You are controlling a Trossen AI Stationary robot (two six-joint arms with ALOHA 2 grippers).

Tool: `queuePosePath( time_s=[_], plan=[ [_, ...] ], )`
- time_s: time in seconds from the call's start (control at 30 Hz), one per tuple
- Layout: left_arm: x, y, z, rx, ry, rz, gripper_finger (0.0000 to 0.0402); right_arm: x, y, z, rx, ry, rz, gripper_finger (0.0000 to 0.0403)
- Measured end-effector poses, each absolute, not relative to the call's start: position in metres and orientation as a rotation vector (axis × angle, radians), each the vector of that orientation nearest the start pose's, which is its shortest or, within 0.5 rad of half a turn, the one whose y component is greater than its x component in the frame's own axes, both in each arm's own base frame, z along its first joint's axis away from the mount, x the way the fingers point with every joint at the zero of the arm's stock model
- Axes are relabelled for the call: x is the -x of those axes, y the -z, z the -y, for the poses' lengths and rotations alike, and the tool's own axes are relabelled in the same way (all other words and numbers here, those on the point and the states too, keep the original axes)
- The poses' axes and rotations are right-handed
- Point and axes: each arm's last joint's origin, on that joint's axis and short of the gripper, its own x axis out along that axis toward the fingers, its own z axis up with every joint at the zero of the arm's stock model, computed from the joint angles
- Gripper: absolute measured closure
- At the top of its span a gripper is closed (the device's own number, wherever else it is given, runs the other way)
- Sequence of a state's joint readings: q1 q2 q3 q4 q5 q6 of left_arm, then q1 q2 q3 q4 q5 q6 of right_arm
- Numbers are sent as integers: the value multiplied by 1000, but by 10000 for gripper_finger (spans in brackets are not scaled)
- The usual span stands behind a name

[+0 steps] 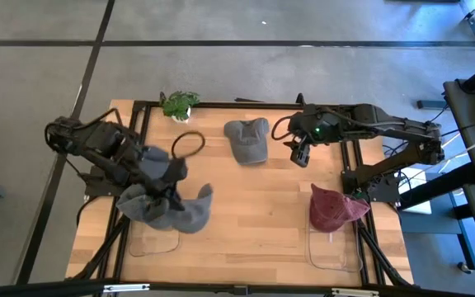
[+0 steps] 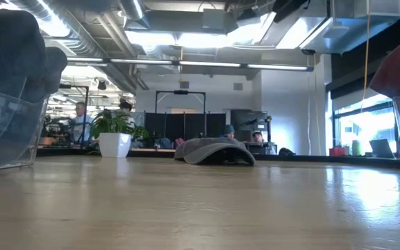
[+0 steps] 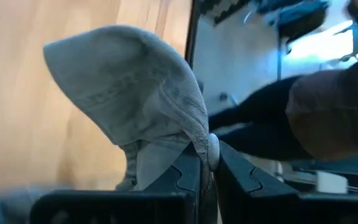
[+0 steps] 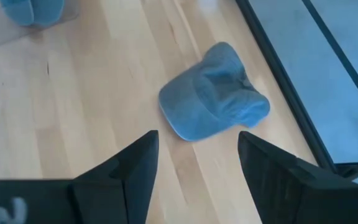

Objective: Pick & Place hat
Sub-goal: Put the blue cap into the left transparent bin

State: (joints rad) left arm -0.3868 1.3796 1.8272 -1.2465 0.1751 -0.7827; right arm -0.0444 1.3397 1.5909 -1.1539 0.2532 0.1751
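Note:
A grey hat (image 1: 247, 140) lies flat on the table toward its far edge, also seen in the low view (image 2: 214, 150) and the right wrist view (image 4: 213, 102). My right gripper (image 1: 302, 153) (image 4: 194, 155) hovers open just right of it, above the table. My left gripper (image 1: 170, 188) (image 3: 209, 165) is shut on another grey hat (image 3: 129, 93) over a heap of grey hats (image 1: 184, 213) at the clear bin (image 1: 151, 241) near the table's near left corner. A maroon hat (image 1: 336, 208) sits on top of the clear bin (image 1: 332, 249) at near right. My left gripper pinches a bunched fold of the grey hat's cloth (image 3: 205, 138) between its two shut fingers (image 3: 185, 177). The rest of the hat billows out beyond the fingertips. It hangs above the heap of grey hats; whether it touches the heap, I cannot tell.
A potted plant (image 1: 180, 104) stands at the table's far edge, left of centre, with a black cable loop (image 1: 188, 142) beside it. Black frame rails (image 1: 143, 124) run along the table's sides. Bare wood (image 1: 254, 223) lies between the two bins.

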Motion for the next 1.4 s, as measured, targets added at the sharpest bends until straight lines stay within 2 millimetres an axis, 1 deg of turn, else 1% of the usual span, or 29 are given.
queuePosePath(
  time_s=[0.1, 0.17, 0.3, 0.5, 0.6, 0.77, 1.0, 1.17, 1.4],
  plan=[
    [-204, -450, 103, 713, 154, -1052, 379, -240, -403, 18, -88, 365, -882, 182],
    [-196, -449, 110, 721, 144, -1093, 379, -239, -402, 18, -114, 379, -894, 182],
    [-181, -444, 123, 668, 92, -1161, 379, -237, -401, 18, -162, 406, -901, 182],
    [-165, -431, 133, 571, -57, -1213, 379, -239, -403, 18, -212, 426, -865, 182],
    [-162, -423, 138, 515, -85, -1236, 379, -240, -403, 18, -227, 432, -855, 182],
    [-163, -406, 145, 430, -108, -1247, 379, -240, -404, 18, -242, 438, -847, 182],
    [-163, -382, 147, 438, -219, -1323, 379, -241, -404, 18, -242, 438, -845, 182],
    [-163, -360, 147, 383, -287, -1375, 379, -241, -404, 18, -239, 436, -845, 182],
    [-162, -339, 145, 329, -362, -1423, 348, -241, -404, 18, -212, 423, -851, 182]
  ],
)
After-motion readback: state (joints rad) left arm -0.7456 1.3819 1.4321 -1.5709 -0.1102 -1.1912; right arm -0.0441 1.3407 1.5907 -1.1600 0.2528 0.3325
